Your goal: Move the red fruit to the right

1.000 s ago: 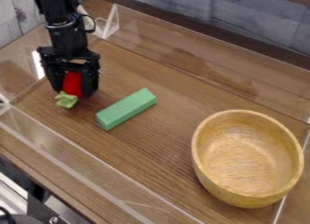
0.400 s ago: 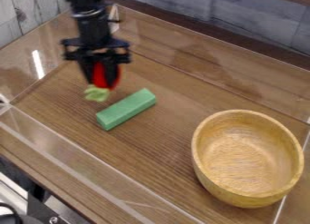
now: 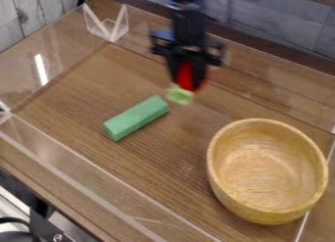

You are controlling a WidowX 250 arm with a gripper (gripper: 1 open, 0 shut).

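Up above the table (image 3: pixel 78 159), right of the green block (image 3: pixel 136 119), the red fruit (image 3: pixel 193 72) is now riding in my pincer (image 3: pixel 191 58), gripped; earlier it was sitting left of that block. So the rightward carry is well along, I judge; lowering is remaining. Blur is hiding the fingertips, and the frame is cutting off the arm.

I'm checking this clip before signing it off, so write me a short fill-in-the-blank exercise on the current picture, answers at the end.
1. The toy strawberry hangs from the robot's black ____.
2. The flat, rectangular block lying on the table is ____ in color.
3. The large round yellow thing at the picture's lower right is a ____.

Missing words: fingers; green; bowl
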